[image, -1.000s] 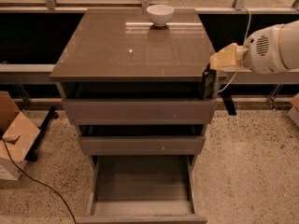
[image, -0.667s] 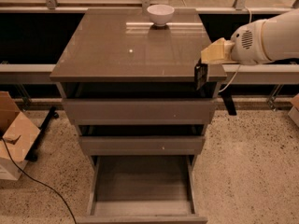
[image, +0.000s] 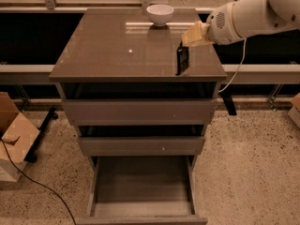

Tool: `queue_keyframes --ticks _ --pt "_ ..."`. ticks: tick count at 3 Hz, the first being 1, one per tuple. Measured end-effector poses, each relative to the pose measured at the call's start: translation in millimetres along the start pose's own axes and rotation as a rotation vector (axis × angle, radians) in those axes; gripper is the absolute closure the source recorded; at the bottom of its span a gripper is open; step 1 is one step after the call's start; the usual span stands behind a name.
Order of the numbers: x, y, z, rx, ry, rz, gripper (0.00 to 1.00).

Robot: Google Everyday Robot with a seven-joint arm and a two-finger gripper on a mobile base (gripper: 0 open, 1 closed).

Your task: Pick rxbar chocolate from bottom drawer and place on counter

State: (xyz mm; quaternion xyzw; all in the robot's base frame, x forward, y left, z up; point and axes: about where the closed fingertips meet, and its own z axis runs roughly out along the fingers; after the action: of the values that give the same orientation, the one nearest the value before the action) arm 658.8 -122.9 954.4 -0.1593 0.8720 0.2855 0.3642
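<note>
A speckled floor lay around the cabinet, whose glossy counter (image: 117, 46) carried a white bowl (image: 160, 14) at its back edge. Over the counter's right front part, the gripper (image: 186, 42) clamped the top of the rxbar chocolate (image: 183, 60), long axis upright, lower end pointing down at the slab; whether it touched was unclear. The bottom drawer (image: 140, 186) stood pulled out, its front cut off by the frame's lower edge.

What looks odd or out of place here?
Only the bar, hanging on end from the gripper over the counter's right side rather than lying flat. The bottom drawer stands open and empty; the bowl sits upright at the back.
</note>
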Motion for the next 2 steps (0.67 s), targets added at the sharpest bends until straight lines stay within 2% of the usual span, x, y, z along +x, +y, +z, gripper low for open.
queue_keyframes --ticks 1,2 --pt "-24 2 38 -0.036 0.043 -0.042 1.0" --pt "-34 3 60 -0.058 0.07 -0.057 1.0"
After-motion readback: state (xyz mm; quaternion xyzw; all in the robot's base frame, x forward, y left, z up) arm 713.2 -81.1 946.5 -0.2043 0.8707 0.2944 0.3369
